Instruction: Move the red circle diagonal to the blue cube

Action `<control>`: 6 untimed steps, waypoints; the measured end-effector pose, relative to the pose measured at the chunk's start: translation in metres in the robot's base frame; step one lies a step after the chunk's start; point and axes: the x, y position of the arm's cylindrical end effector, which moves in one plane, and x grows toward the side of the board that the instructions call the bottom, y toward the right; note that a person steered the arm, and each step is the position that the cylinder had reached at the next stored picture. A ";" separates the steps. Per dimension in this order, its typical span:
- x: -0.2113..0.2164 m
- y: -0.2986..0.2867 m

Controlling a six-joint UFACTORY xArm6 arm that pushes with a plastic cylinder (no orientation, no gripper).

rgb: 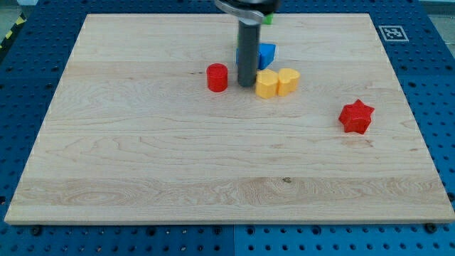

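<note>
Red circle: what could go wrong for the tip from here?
1. My tip stands between the red circle and the yellow blocks, so a sideways move may push the yellow ones instead.
2. The rod hides part of the blue cube, so the diagonal spot is hard to judge.

The dark straight rod covers the left part of the blue plastic cube (pixel 266 54), so only its right portion shows. A small green block (pixel 268 20) peeks out beside the rod's mount at the view's top; its shape cannot be made out. The rod's upper part is cut off by the top edge. My tip (pixel 247 84) appears to touch the wooden desk (pixel 142 156).
</note>
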 end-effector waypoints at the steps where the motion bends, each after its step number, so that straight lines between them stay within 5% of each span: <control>1: 0.004 -0.003; 5: -0.078 -0.126; 6: -0.066 -0.132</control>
